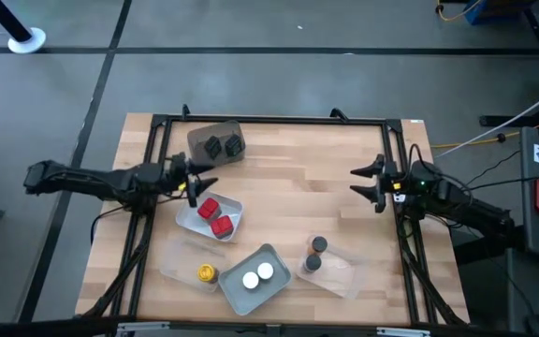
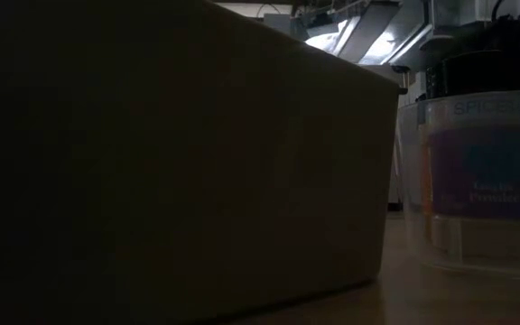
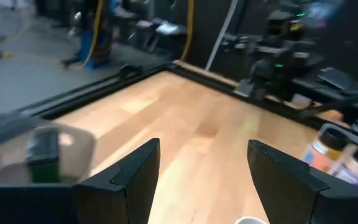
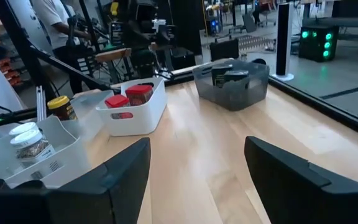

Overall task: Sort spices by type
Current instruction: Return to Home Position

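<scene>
My left gripper hangs open over the table's left side, between a smoky tray with two black boxes and a white tray with two red boxes. My right gripper is open above the right side, over bare wood. A yellow-lidded jar stands in a clear tray. Two white-lidded jars stand in a grey tray. Two dark-lidded jars stand in another clear tray.
A black frame runs around the table's edges. Bare wood lies between the two grippers. In the low view a dark tray wall fills most of the picture, with a clear tray holding a labelled jar beside it.
</scene>
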Controlling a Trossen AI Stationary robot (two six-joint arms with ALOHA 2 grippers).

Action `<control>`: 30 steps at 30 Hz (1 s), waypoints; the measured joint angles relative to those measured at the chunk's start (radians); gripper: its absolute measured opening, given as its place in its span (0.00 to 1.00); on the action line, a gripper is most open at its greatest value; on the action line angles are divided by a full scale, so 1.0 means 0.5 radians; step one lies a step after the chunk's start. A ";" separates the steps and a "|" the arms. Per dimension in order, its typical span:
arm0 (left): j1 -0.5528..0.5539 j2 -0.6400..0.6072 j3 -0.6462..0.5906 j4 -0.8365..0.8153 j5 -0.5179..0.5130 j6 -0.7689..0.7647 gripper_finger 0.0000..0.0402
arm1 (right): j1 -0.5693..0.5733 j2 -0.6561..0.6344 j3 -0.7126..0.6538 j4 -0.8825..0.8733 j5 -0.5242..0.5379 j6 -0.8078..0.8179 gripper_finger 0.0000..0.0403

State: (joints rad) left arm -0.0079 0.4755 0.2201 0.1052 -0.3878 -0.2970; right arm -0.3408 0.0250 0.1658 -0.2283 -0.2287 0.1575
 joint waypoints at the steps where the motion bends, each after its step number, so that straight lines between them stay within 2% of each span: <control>1: -0.031 0.000 -0.048 0.094 0.000 0.039 0.56 | 0.000 -0.010 -0.015 0.004 0.000 0.006 0.64; 7: -0.148 -0.047 -0.279 0.471 -0.040 0.189 0.56 | 0.002 -0.022 -0.072 0.002 -0.009 0.052 0.64; 13: -0.173 -0.213 -0.408 0.489 -0.156 0.191 0.56 | 0.002 -0.022 -0.081 0.005 -0.078 0.044 0.64; 21: -0.172 -0.421 -0.420 0.276 -0.201 0.246 0.56 | 0.002 -0.022 -0.081 0.005 -0.105 -0.016 0.64; 30: -0.172 -0.733 -0.420 -0.011 -0.343 0.296 0.56 | 0.002 -0.045 -0.081 0.013 -0.141 -0.013 0.64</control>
State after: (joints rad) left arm -0.0940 0.1088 0.0101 0.0997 -0.5592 -0.1490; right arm -0.3401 0.0022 0.1253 -0.2217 -0.2993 0.1509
